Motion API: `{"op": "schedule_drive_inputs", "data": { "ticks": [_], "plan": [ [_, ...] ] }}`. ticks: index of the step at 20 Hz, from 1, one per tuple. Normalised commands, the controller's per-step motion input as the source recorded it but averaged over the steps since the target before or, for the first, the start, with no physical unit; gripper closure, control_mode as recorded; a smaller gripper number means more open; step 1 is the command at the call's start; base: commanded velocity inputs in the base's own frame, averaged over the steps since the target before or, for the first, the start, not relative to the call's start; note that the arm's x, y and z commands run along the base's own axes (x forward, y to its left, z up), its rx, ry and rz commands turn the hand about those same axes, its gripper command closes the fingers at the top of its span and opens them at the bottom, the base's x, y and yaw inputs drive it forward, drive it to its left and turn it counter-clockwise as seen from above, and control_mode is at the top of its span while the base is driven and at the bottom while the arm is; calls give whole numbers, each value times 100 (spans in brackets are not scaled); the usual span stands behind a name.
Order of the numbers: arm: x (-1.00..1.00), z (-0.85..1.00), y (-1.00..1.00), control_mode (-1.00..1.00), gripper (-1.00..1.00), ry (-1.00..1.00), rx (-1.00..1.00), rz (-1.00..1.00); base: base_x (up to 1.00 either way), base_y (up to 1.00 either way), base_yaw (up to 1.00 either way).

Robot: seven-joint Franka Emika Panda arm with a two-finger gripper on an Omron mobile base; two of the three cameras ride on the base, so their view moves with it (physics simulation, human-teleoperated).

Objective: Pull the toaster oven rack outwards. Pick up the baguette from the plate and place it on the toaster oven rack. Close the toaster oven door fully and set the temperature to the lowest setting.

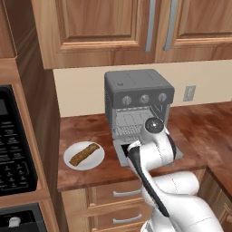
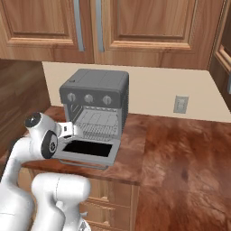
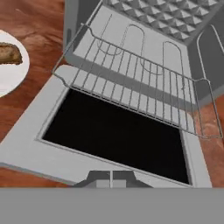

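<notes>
So the tool (image 3: 112, 177) is clenched right down, fingertips together with nothing between them, hovering just above the near edge of the toaster oven door (image 3: 30, 148), which is folded flat down and open. Looks to me like the toaster oven rack is already pulled out and we're at the next step, picking up the baguette, and it isn't gripped yet.

The rack's front wire sits just this side of the door's hinge edge, across the dark glass from the tool. In the hand view it looks straight, parallel to the door's hinge edge.

My take on doing this well: with the fingers pinched like that, open up first, then pinch the baguette near its middle. Middle matters, because lifting from an end will probably tip it. Lift straight up off the plate, slow and level.

The toaster oven (image 1: 136, 88) sits on the counter (image 1: 86, 129) against the wall. The baguette (image 1: 84, 153) is on the plate (image 1: 72, 162), off to the oven's left, well clear of the door.
</notes>
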Motion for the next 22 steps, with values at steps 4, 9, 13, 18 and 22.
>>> {"op": "schedule_drive_inputs", "data": {
  "ticks": [4, 9, 13, 18, 22],
  "plan": [
    [-29, 44, 100, -100, -100, -29, 8, -22, 0, 0, 0],
    [-13, 61, 87, -100, -100, -8, 16, -21, 0, 0, 0],
    [0, 49, 40, -100, -100, 23, 25, -3, 0, 0, 0],
    [15, 27, 21, -100, -100, 44, 28, 0, 0, 0, 0],
    [0, -2, 3, -100, -100, 6, 11, 0, 0, 0, 0]
  ]
}}
